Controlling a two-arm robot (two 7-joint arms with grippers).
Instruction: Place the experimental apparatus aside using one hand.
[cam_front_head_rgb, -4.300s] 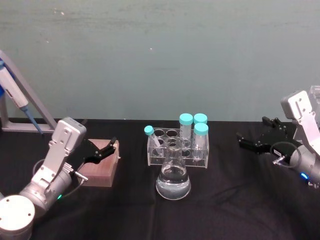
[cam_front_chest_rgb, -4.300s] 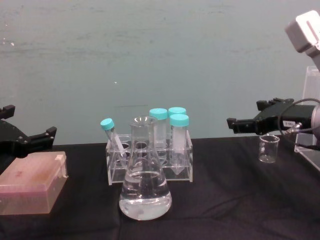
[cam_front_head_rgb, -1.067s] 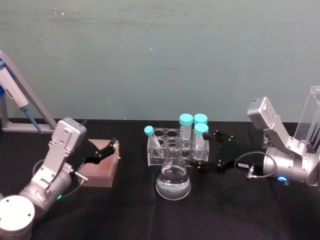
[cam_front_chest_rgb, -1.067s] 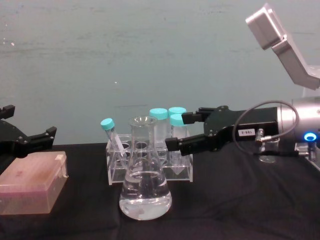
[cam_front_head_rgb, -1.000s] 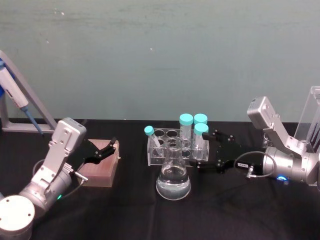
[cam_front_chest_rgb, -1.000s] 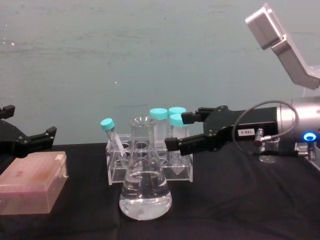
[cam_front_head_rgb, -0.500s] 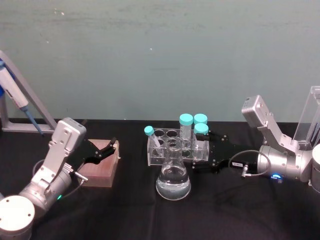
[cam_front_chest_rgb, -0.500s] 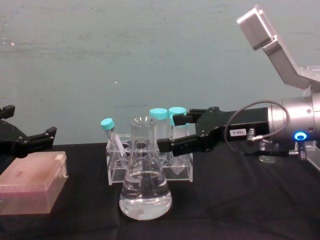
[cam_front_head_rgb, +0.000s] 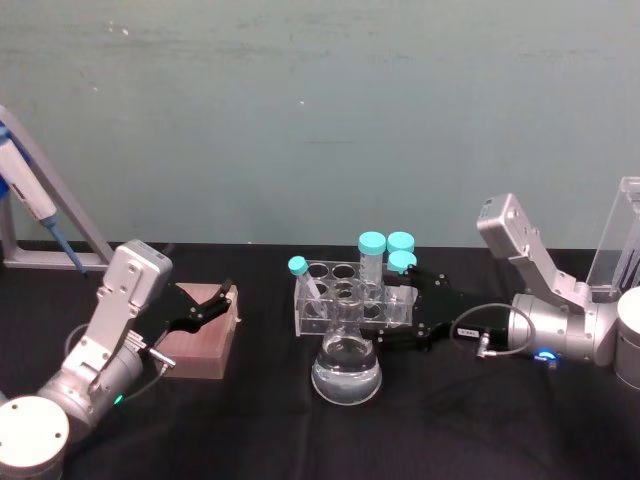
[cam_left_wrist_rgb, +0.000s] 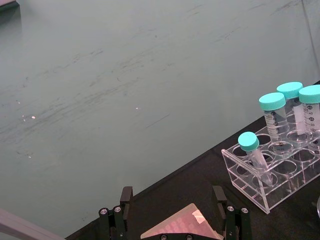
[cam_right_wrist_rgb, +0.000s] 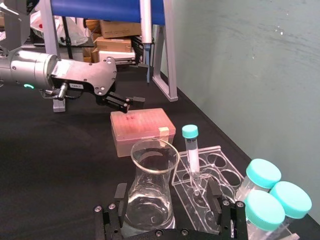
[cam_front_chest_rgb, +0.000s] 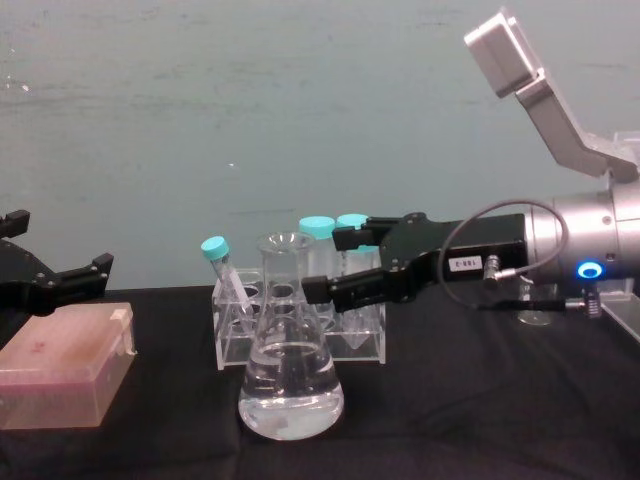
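Leftward since half a second ago, my right gripper (cam_front_chest_rgb: 328, 265) reaches the tube rack (cam_front_head_rgb: 320, 300) at mid-table, fingers spread wide about its right end, near finger beside the flask (cam_front_chest_rgb: 290, 390). Nothing is gripped yet; moving further left to the flask looks next. My left gripper (cam_left_wrist_rgb: 171, 191) idles, spread, over the pink box (cam_front_chest_rgb: 65, 365).

right pincer (cam_front_chest_rgb: 325, 264) come in from the far right of the table, jaws apart, now at the right end of the tube rack (cam_front_chest_rgb: 232, 338), just beside the conical flask (cam_front_chest_rgb: 290, 385)
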